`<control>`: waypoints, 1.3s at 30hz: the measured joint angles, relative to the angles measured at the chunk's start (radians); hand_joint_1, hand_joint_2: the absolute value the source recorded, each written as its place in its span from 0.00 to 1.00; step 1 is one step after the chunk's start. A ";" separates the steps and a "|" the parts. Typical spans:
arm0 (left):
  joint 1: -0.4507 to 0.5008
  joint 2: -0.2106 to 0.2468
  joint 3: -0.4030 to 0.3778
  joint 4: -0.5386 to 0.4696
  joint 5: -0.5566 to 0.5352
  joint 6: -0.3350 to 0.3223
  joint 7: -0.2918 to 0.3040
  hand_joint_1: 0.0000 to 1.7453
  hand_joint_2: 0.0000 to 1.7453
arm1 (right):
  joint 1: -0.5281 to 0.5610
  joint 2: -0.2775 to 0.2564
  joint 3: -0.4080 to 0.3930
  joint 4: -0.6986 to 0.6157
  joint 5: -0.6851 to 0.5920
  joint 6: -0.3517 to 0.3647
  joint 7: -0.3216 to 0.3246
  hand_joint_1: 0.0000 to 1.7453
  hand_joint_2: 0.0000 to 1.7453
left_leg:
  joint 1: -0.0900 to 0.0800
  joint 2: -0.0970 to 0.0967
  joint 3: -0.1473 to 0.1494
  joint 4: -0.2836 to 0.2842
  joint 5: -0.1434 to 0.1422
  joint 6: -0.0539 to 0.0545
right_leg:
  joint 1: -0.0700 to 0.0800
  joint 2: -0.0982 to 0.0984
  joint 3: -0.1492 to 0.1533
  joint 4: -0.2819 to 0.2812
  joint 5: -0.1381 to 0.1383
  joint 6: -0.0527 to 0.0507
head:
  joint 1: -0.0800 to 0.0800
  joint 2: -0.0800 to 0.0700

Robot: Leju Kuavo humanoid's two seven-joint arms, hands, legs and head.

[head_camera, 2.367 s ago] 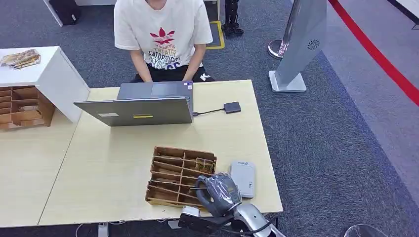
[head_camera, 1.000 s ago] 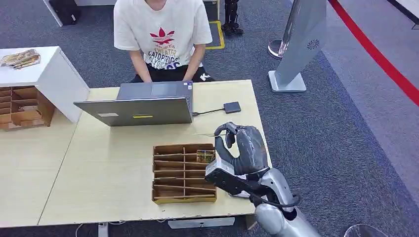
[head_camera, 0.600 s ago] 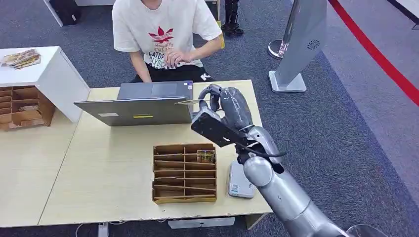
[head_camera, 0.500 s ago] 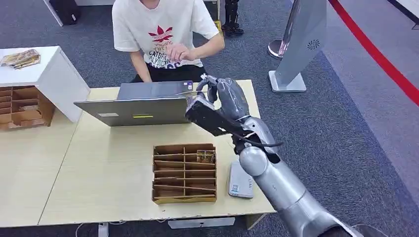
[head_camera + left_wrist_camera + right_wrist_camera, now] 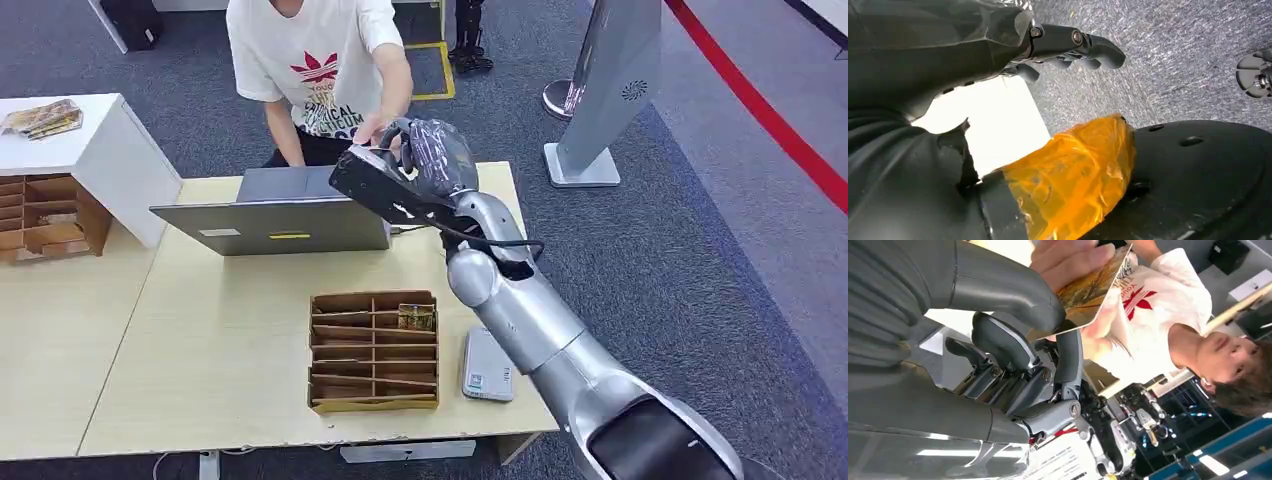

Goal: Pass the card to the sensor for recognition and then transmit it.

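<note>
Right hand (image 5: 425, 160): stretched far forward over the table's far edge, above and just beyond the laptop (image 5: 290, 212); its thumb and a finger pinch the card (image 5: 1088, 290), seen close in the right wrist view (image 5: 1013, 350); the other fingers curl below it.
Card: yellow-brown printed face, thin and flat, sticking out past the right hand's fingertips; a person's hand (image 5: 1073, 260) touches its far part, fingers laid on the upper face.
Person (image 5: 315, 60): in a white printed T-shirt, just beyond the right hand, one hand (image 5: 372, 130) reaching to meet it.
Sensor (image 5: 488, 364): pale flat reader lying on the table (image 5: 200, 330), well back from the right hand, beside the arm.
Wooden organiser (image 5: 372, 350): divided tray just beside the sensor, a small printed item in one compartment (image 5: 415, 318).
Left hand (image 5: 1068, 47): dark fingers over grey carpet, spread a little, with nothing between them.
Orange wrap (image 5: 1073, 175): crinkled covering close under the left hand.
</note>
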 joint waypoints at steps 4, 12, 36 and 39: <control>-0.003 0.000 -0.009 0.000 -0.005 0.000 0.007 0.00 0.00 | -0.015 0.015 0.000 0.042 0.017 -0.006 0.006 1.00 1.00 | 0.000 0.000 0.000 0.000 0.000 0.000 | 0.000 0.000 0.000 0.000 0.000 0.000 | 0.000 0.000; -0.017 -0.002 -0.021 0.000 -0.015 -0.003 0.022 0.00 0.00 | -0.035 0.067 0.014 0.173 0.102 -0.005 0.015 0.00 0.00 | 0.000 0.000 0.000 0.000 0.000 0.000 | 0.000 0.000 0.000 0.000 0.000 0.000 | 0.000 0.000; 0.014 0.001 -0.022 0.000 0.082 -0.006 -0.032 0.00 0.00 | 0.487 -0.166 0.072 -0.523 -0.994 0.886 -0.447 0.00 0.00 | 0.000 -0.001 -0.001 0.000 -0.002 0.002 | 0.000 -0.001 0.000 -0.003 -0.001 0.001 | 0.000 0.000; 0.014 0.001 -0.022 0.000 0.084 -0.006 -0.042 0.00 0.00 | 0.530 -0.199 0.072 -0.583 -1.002 0.936 -0.488 0.00 0.00 | 0.000 -0.001 0.000 0.000 -0.002 0.002 | 0.000 -0.001 0.001 -0.003 -0.001 0.001 | 0.000 0.000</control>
